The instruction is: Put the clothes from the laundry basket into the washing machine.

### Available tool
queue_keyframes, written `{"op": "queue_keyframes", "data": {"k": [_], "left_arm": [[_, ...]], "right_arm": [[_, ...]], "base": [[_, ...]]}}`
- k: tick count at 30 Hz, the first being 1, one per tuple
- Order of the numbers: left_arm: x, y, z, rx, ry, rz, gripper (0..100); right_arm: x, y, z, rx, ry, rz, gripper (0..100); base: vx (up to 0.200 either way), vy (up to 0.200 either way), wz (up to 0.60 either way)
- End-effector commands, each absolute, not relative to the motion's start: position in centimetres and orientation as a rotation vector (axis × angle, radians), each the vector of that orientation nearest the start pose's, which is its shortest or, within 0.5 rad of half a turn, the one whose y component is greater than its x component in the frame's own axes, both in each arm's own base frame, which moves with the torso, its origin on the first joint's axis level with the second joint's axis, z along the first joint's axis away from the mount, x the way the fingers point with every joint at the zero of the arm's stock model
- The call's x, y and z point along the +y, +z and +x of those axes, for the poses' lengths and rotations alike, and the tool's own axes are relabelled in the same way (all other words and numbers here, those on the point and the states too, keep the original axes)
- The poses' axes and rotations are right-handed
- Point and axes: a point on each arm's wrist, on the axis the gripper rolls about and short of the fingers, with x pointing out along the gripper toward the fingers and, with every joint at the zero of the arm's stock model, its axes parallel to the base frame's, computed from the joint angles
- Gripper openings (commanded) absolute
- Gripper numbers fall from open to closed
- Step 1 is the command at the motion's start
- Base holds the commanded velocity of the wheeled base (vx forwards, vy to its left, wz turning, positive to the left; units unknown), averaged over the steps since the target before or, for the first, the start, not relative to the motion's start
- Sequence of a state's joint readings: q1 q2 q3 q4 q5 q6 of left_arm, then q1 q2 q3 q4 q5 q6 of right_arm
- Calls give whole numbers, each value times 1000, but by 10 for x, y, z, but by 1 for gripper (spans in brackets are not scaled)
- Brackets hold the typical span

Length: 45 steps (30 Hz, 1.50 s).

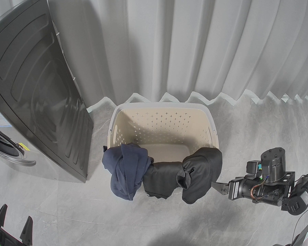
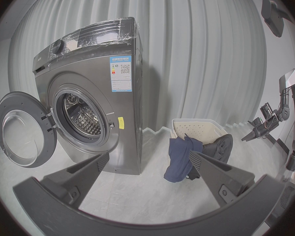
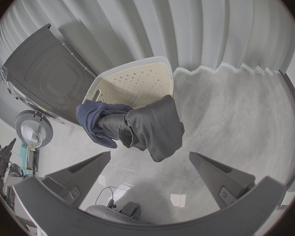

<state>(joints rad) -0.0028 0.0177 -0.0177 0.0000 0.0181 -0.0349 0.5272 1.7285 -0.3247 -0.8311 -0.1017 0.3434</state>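
Basket: cream laundry basket point(image 1: 161, 104), centre of the head view, on the floor.
Clothes: blue garment point(image 1: 126, 169) and black garment point(image 1: 195, 173) hang over the basket's near rim, touching at mid-rim.
Right gripper point(image 1: 218, 187): lower right, jaws spread and empty, just beside the black garment.
Left gripper point(image 1: 16, 216): lower left corner, jaws spread and empty.
Washing machine point(image 1: 34, 96): left edge; door point(image 2: 23, 130) swung wide, drum point(image 2: 80, 115) exposed.
Technique: probably a grasp of the black garment. Pinch its thick bunched fold and lift well clear, since the blue garment may drag along.
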Motion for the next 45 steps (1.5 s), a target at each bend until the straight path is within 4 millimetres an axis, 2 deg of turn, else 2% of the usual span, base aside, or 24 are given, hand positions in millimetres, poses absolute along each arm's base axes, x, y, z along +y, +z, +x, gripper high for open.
{"op": "queue_keyframes", "data": {"k": [1, 21, 39, 45], "left_arm": [[0, 76, -23, 1, 15, -35, 100], [0, 76, -23, 1, 14, -37, 100], [0, 76, -23, 3, 14, -38, 100], [0, 76, -23, 3, 14, -38, 100]], "right_arm": [[126, 71, 219, 637, 309, 139, 100], [147, 41, 279, 649, 244, 135, 100], [154, 25, 319, 626, 213, 155, 100], [156, 25, 325, 614, 214, 163, 100]], "base": [[0, 0, 0], [0, 0, 0], [0, 0, 0], [0, 0, 0]]}}
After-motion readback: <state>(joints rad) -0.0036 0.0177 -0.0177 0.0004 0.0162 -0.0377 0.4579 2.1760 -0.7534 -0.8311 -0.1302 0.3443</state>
